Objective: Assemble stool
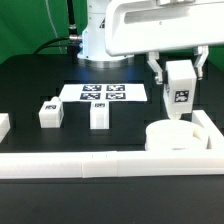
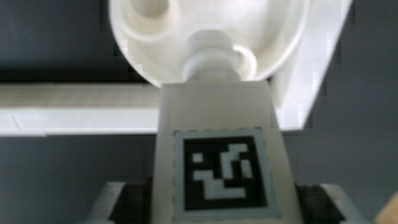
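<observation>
Front rail (image 1: pixel 90 165) sits closest, and behind it the tool (image 1: pixel 180 75) pinches a leg (image 1: pixel 181 98) over the seat (image 1: pixel 172 135); if it tips, it may miss the hole (image 2: pixel 150 14).

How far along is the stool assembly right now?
Done: nothing looks attached yet; the seat sits bare, no legs in it. In hand: the claw grips one leg just above the seat, peg end down. Left: seating that leg, then a second leg and a third leg, both loose on the table.
</observation>
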